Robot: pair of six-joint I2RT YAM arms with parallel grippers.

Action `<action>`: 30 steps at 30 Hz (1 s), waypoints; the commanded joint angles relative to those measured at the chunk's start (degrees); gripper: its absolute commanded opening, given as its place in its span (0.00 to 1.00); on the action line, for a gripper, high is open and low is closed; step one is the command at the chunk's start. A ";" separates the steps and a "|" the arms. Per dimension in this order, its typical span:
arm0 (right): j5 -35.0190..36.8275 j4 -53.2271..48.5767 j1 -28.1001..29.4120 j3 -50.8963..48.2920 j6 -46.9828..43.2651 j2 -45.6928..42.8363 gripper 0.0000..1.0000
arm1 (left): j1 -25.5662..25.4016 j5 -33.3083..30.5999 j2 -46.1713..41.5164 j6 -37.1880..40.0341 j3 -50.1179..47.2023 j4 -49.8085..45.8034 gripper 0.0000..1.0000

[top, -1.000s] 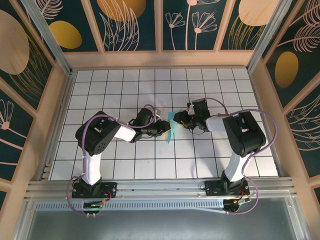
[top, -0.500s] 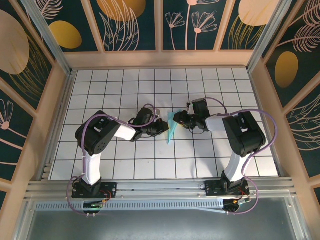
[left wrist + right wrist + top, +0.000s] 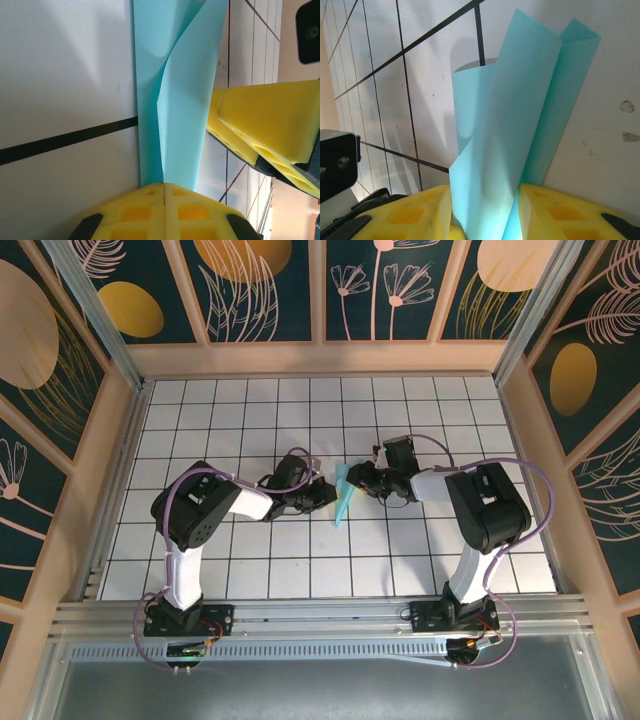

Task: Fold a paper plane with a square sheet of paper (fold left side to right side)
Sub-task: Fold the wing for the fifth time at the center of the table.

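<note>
Jaws on the left gripper (image 3: 164, 189) are seen pressed together, pad to pad, with the near end of the square sheet of paper (image 3: 182, 100) pinched at their seam. On the right gripper (image 3: 485, 202) the yellow pads (image 3: 405, 215) are set either side of the sheet, but the gap between them is covered by paper, so a firm clamp cannot be told. From above, both grippers are found almost tip to tip over the middle of the counter (image 3: 250, 410), and the light-blue sheet is held between them as a narrow, half-closed strip, partly raised off the surface. The left-to-right fold is judged to be in hand but not finished: the layers are parted and no sharp crease is set. Next, it seems, the edges must be matched, the sheet lowered flat, and the fold pressed down along its length. No brand, label or writing can be read.
</note>
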 commanded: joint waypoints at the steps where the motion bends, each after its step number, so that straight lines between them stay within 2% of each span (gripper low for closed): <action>1: 3.16 -1.82 1.30 0.23 -1.47 3.52 0.40 | 0.57 -1.77 1.65 2.43 1.72 -2.71 0.03; 14: 2.29 -1.39 1.18 0.93 -1.20 1.16 0.40 | 0.66 -4.70 2.35 3.21 -0.60 -5.46 0.01; 23: 1.39 0.11 1.24 0.23 -0.37 0.48 0.34 | 0.62 -5.59 3.63 3.54 -0.21 -6.72 0.00; 30: 1.99 -0.61 1.11 0.14 -0.54 -0.63 0.35 | 0.58 -6.13 4.26 3.50 0.18 -7.71 0.00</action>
